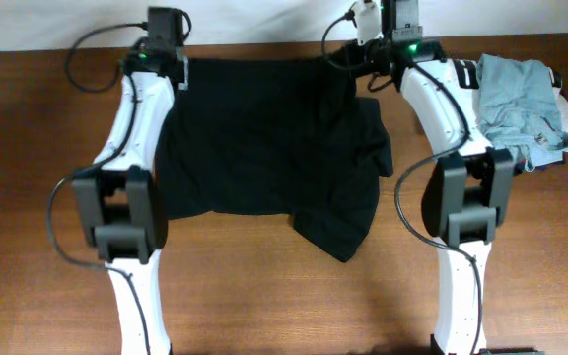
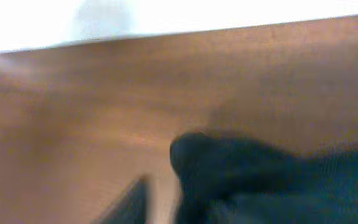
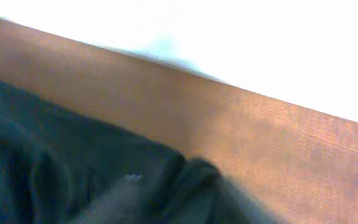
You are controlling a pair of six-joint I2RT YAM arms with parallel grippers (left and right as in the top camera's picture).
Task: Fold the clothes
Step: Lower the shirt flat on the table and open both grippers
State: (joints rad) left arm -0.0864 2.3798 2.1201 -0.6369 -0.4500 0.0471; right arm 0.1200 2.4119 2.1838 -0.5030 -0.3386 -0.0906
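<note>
A grey-blue pile (image 1: pixel 519 99) lies at 3 o'clock on the table (image 1: pixel 28 197), beside my right arm. The black top (image 1: pixel 264 148) sprawls mid-table, with my left gripper (image 1: pixel 169 49) at its 11 o'clock corner and my right gripper (image 1: pixel 388 44) at 1 o'clock. The wrist views are blurred, so I cannot tell either grip.

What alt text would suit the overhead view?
A black top lies spread on a wooden table, rumpled along its right side. The left gripper and right gripper sit at its far corners, their grip hidden. A grey-blue garment is heaped at the table's right edge.
</note>
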